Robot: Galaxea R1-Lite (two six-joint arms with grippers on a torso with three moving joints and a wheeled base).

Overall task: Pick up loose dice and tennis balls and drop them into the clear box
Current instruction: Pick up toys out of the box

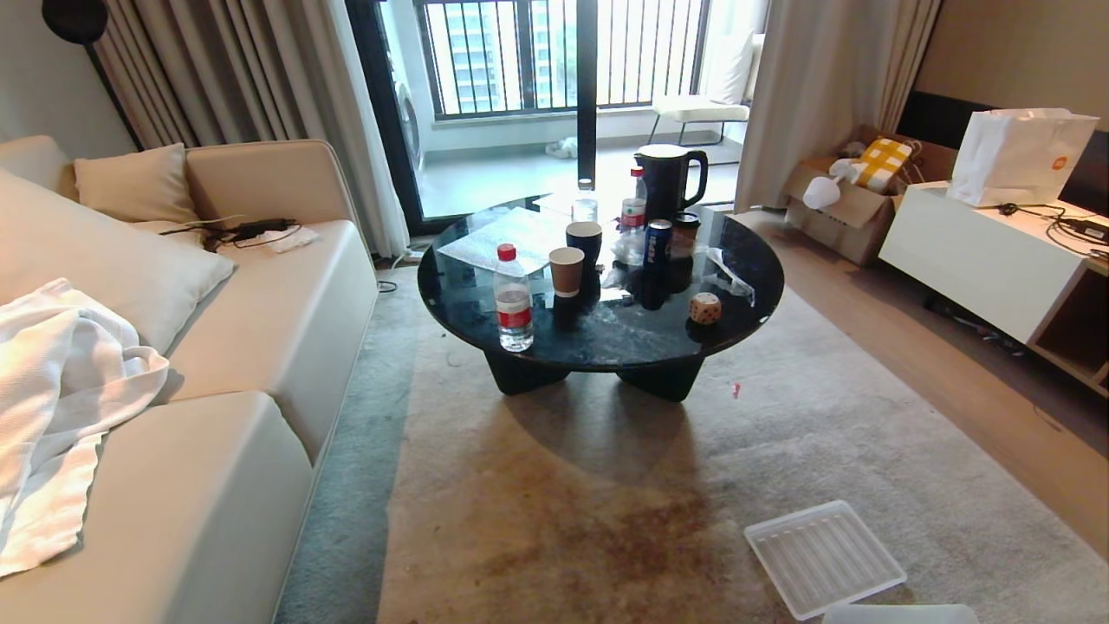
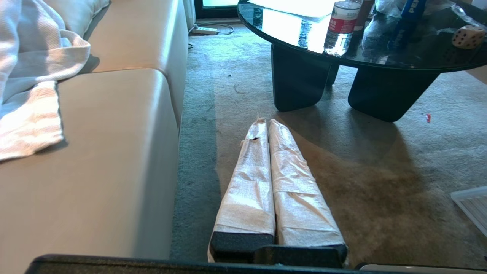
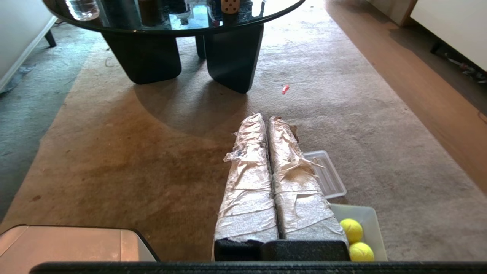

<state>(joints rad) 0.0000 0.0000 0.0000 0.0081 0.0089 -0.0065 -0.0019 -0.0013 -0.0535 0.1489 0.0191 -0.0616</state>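
A tan die (image 1: 704, 308) with dark pips sits near the front right edge of the round black table (image 1: 606, 338); it also shows in the left wrist view as the die (image 2: 468, 37) and in the right wrist view as the die (image 3: 229, 5). Two tennis balls (image 3: 351, 230) (image 3: 361, 252) lie in the clear box (image 3: 371, 219) on the carpet, just beside my right gripper (image 3: 266, 118). That gripper is shut and empty, hanging high over the carpet. My left gripper (image 2: 265, 121) is also shut and empty, high beside the sofa. Neither arm shows in the head view.
A flat ribbed lid (image 1: 823, 557) lies on the carpet beyond the box. The table carries a water bottle (image 1: 513, 299), paper cups, a can and a kettle (image 1: 667, 178). A beige sofa (image 1: 260, 329) with a white blanket runs along the left; a white cabinet (image 1: 979, 251) stands right.
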